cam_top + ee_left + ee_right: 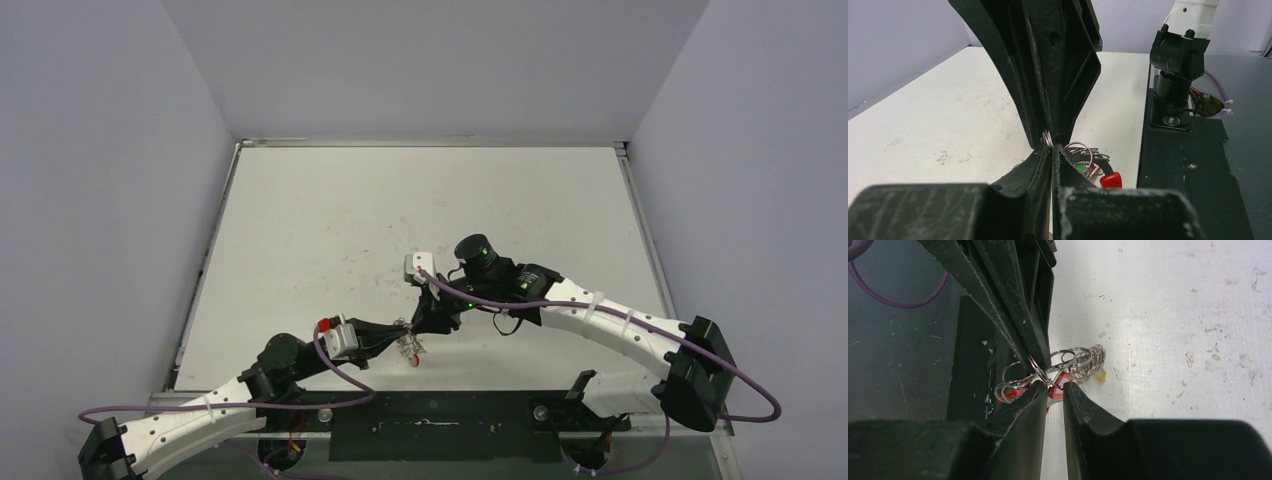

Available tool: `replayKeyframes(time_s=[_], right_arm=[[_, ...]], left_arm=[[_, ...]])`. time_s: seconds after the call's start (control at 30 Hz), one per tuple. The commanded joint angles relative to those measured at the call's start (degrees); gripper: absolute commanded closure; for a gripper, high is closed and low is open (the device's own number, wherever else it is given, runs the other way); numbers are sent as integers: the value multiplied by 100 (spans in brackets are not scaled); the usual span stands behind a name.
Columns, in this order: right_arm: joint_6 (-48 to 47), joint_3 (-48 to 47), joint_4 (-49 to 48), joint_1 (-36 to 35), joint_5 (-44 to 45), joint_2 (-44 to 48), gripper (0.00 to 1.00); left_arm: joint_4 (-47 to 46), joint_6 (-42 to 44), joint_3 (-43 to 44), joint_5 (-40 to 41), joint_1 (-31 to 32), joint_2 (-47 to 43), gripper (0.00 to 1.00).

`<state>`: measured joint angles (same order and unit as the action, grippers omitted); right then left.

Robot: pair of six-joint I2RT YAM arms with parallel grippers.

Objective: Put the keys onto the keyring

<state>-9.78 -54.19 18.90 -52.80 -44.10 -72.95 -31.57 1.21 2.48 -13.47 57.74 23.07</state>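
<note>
My left gripper [1051, 146] is pressed together on the thin wire of the keyring [1047, 138]. I judge the pinch sits out at the very fingertips so the rest of the wire stays bare for threading. My right gripper [1054, 386] comes in from the opposite side, tip to tip with the left. Its fingers [1074, 402] stand a narrow gap apart, with a bit of red plastic and some wire showing in that gap; I cannot tell whether they bite on anything or only bracket it.

I read this as a two-handed hold. One hand fixes the ring so it cannot swing; the other works at the wire beside the pinch.

The keys [1089, 161] dangle in a bunch just beyond my left fingertips, with the red tag [1111, 179] lowest, the green tag [1081, 168] tucked among the loops, and a yellow tag [1100, 375] at the far end. The whole cluster is over the table [400, 200], near its front edge and close to the black base plate [1188, 170]; whether the tags touch the surface I cannot make out.

As for heading, the ring looks tilted in the right wrist view, neither flat nor edge-on. The bunch of loops strings out crosswise to my right fingers, so its long axis runs roughly square to the table's near edge, and the tags point downward.
</note>
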Motion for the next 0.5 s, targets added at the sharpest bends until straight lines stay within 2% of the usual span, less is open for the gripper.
replayKeyframes(time_s=[0.0,0.23,0.4,0.47], right_arm=[[120,152,-801,32,-501,-65,82],[99,364,-963,32,-514,-195,100],[42,430,-941,32,-451,-281,99],[111,451,-1028,32,-451,-284,92]], left_arm=[[-561,-93,65,47,1,-31,100],[-596,-80,68,47,1,-30,100],[-621,-82,52,47,6,-82,100],[-630,-83,34,54,2,-101,100]])
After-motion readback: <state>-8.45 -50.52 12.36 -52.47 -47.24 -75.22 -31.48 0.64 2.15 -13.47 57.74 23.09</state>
